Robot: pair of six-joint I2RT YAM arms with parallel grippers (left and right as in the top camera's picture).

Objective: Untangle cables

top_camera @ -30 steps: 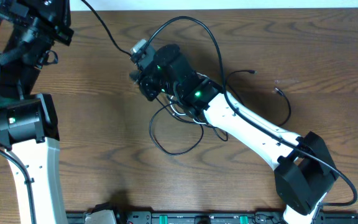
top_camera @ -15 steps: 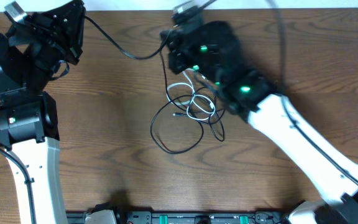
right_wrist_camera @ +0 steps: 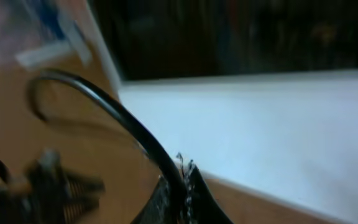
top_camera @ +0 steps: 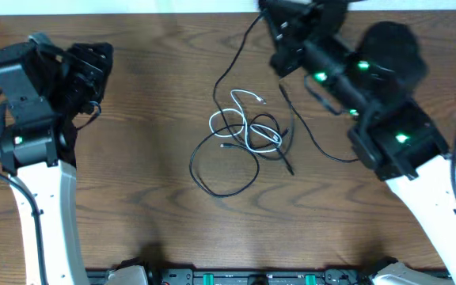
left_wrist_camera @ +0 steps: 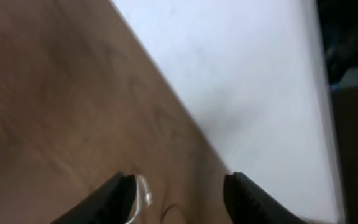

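Table (top_camera: 133, 206): brown wood-grain top that fills the overhead view; a white surface (left_wrist_camera: 241, 74) lies beyond its far edge.
Right arm (top_camera: 418, 182): white link with black joints, running from the lower right of the frame up to the top centre.
Left arm (top_camera: 42, 198): white link with a black wrist, rising along the left edge to the upper left.
Black cable (top_camera: 232, 63): thin cord running from the right gripper at the top centre down and to the left into the tangle; in the blurred right wrist view it arcs (right_wrist_camera: 123, 118) up from the fingers.
Other black cable (top_camera: 323, 150): loose strand lying on the table to the right of the tangle, beside the right arm.
Black loop: wide open curve spreading from the tangle toward the lower left; which cord it belongs to cannot be traced.
White cable (top_camera: 248, 131): shortest cord, coiled at the centre of the frame and interlaced with the black strands, one plug end pointing to the upper right.
Right gripper (top_camera: 279, 36) (right_wrist_camera: 182, 190): at the top centre, fingers pinched together on the black cable.
Left gripper (top_camera: 97, 67) (left_wrist_camera: 179, 180): upper left, well apart from the cables, fingers about half open and holding nothing, over the table near its far edge.
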